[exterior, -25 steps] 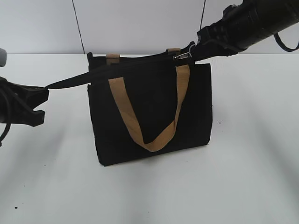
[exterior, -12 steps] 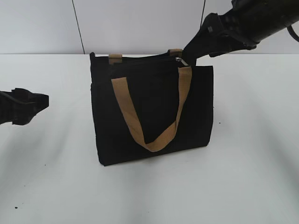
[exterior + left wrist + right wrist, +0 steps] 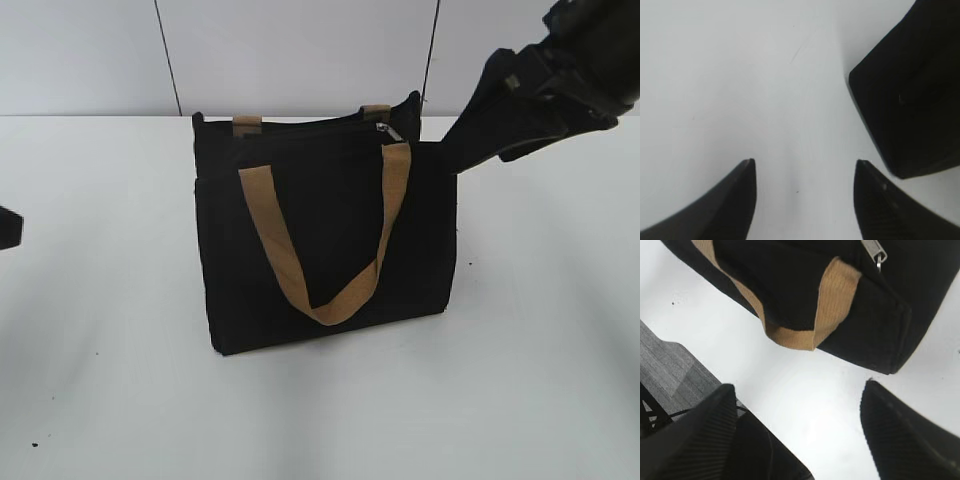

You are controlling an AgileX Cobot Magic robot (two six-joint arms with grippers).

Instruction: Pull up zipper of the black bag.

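Observation:
The black bag [image 3: 330, 240] stands upright in the middle of the white table, one tan handle [image 3: 300, 270] hanging down its front. The zipper slider [image 3: 388, 131] sits at the right end of the bag's top, with its ring pull showing in the right wrist view [image 3: 874, 250]. My right gripper [image 3: 460, 150] is open and empty, just off the bag's upper right corner and apart from it; the right wrist view [image 3: 800, 387] shows bare table between its jaws. My left gripper [image 3: 804, 165] is open and empty, far left of the bag, only its tip at the exterior view's left edge [image 3: 8, 228].
The white table [image 3: 540, 350] spreads around the bag. A bag corner [image 3: 910, 100] shows at the right of the left wrist view. The table's edge and grey floor [image 3: 665, 370] show at the left of the right wrist view. A light wall stands behind.
The left gripper let go of the black strap at the bag's left end and drew back left. The right gripper let go of the zipper pull and moved right, away from the bag.

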